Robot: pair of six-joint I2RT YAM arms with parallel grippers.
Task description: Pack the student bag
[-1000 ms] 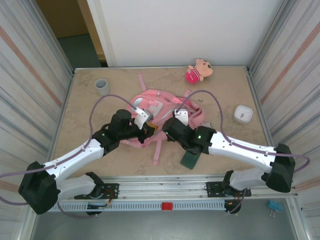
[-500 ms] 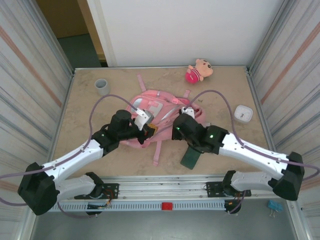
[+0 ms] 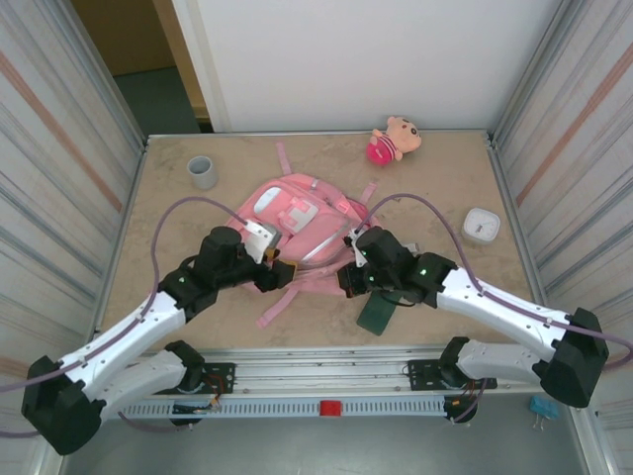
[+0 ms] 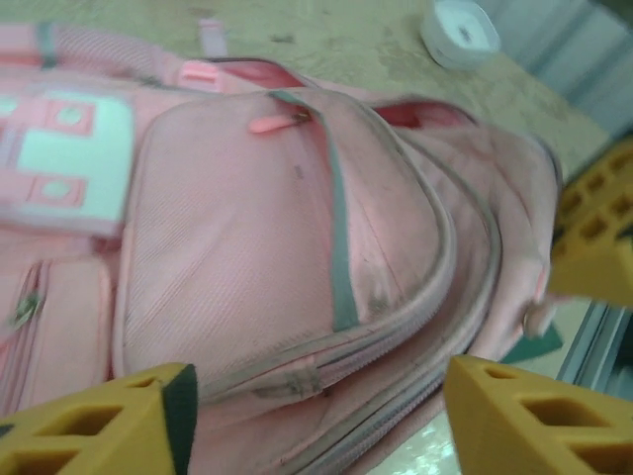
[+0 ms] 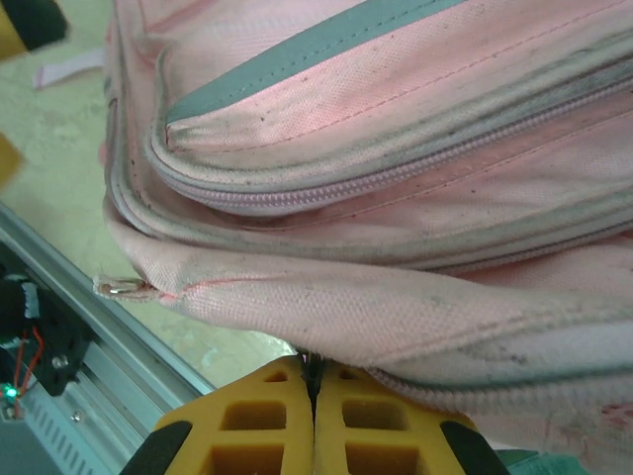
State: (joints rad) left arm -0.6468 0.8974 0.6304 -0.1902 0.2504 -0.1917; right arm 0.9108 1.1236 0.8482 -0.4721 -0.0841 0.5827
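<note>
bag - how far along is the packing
Early. Done: little that shows; the doll, grey cup and white box lie outside the bag. In hand: right gripper shut on its edge, left gripper open at it. Left: loading, closing up.

The bag (image 3: 297,223) fills mid-frame. Open desk (image 3: 158,198) lies at the left below the cup (image 3: 203,171) and at the right around the white box (image 3: 479,226); doll (image 3: 394,139) upper right, dark pad (image 3: 376,315) lower centre obstruct.
</note>
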